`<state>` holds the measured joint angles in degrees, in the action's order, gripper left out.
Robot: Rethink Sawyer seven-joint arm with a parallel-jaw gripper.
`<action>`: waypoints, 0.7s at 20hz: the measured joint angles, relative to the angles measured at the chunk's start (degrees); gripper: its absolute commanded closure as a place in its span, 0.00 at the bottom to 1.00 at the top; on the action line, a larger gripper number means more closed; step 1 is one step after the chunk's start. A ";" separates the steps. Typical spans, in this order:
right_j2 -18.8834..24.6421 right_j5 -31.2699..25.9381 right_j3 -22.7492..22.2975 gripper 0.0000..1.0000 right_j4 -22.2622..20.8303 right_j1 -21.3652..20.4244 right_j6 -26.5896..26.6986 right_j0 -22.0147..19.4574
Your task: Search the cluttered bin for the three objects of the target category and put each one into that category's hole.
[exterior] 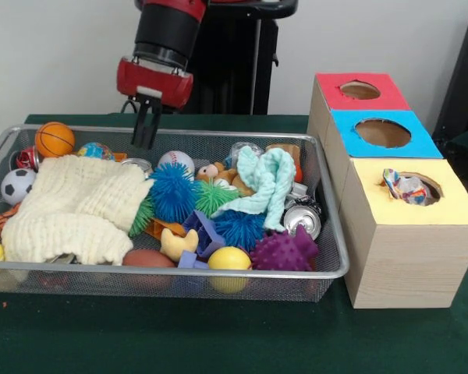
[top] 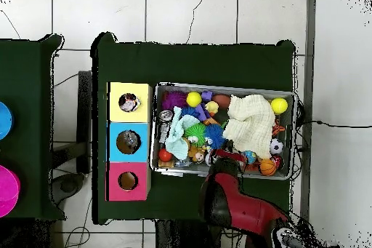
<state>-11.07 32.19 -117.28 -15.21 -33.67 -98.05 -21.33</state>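
The wire mesh bin (exterior: 339, 234) is full of toys and cloths. My gripper (exterior: 146, 142) hangs over the bin's far rim, just behind a cream cloth (exterior: 74, 206). Its black fingers are close together and hold nothing. A white wad with red, blue and yellow patches (exterior: 406, 188) sits in the yellow-surround hole (exterior: 444, 204) of the wood-grain box. A small colourful ball (exterior: 96, 149) seems to lie by the basketball (exterior: 54, 139), half hidden behind the cream cloth. In the overhead view my red arm (top: 231, 196) reaches over the bin's near rim (top: 218, 175) and covers the gripper.
Blue-surround (exterior: 384, 132) and red-surround (exterior: 359, 90) holes stand behind the yellow one. The bin holds a mint cloth (exterior: 267, 187), spiky balls (exterior: 174, 191), a purple spiky ball (exterior: 284, 251), cans (exterior: 303, 220), yellow balls (exterior: 229, 258) and a football (exterior: 16, 185).
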 measured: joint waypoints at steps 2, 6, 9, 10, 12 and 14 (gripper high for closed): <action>-0.12 -1.03 -0.32 1.00 0.00 -1.53 0.00 0.55; -0.25 -3.47 -0.51 1.00 0.20 -4.82 0.00 1.18; -0.74 -4.71 -0.53 0.00 0.68 -6.87 0.00 2.01; -0.89 -4.71 -0.55 0.00 0.72 -7.20 0.00 2.30; -0.80 -4.70 -0.55 0.00 0.72 -7.59 0.00 2.45; -0.10 -4.37 -0.55 0.00 0.47 -8.08 0.00 1.79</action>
<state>-11.17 27.83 -117.83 -14.74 -41.75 -98.05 -19.54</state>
